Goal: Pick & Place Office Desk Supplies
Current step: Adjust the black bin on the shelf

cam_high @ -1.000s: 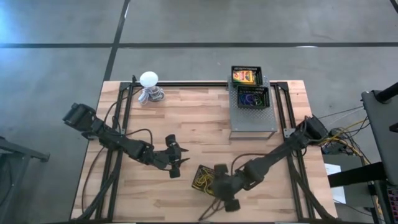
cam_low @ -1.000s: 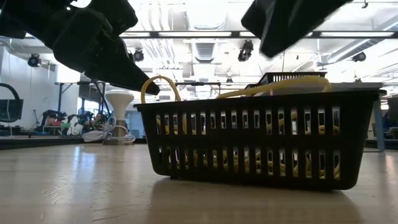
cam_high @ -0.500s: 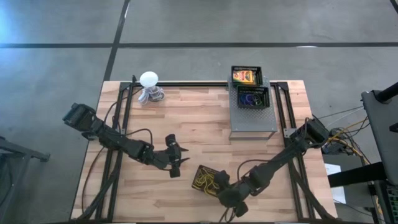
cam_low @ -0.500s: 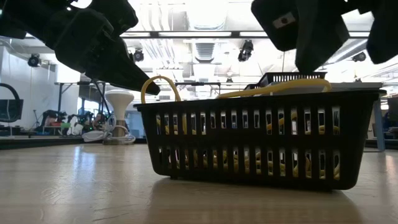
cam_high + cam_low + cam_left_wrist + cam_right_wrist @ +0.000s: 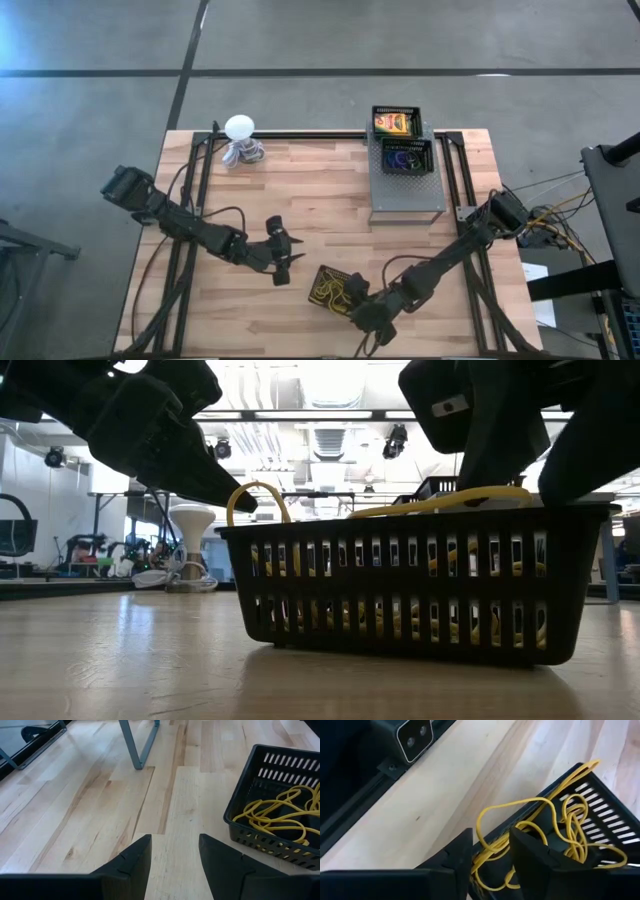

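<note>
My black slotted basket [image 5: 331, 287] sits near the front edge of the table [image 5: 300, 190], holding a tangle of yellow rubber bands [image 5: 555, 832], a few loops spilling over its rim. At the far right, two more black bins stand on a grey tray [image 5: 405, 196]: the farther one [image 5: 396, 121] holds a yellow-and-green box [image 5: 393, 123], the nearer one [image 5: 407, 158] blue, purple and green rings [image 5: 405, 158]. My right pincer [image 5: 490, 847] reaches low over the basket's near rim, fingers a little apart with yellow loops lying between them; whether they pinch any band I cannot tell. My left pincer [image 5: 172, 855] waits just left of the basket, spread over bare wood.
</note>
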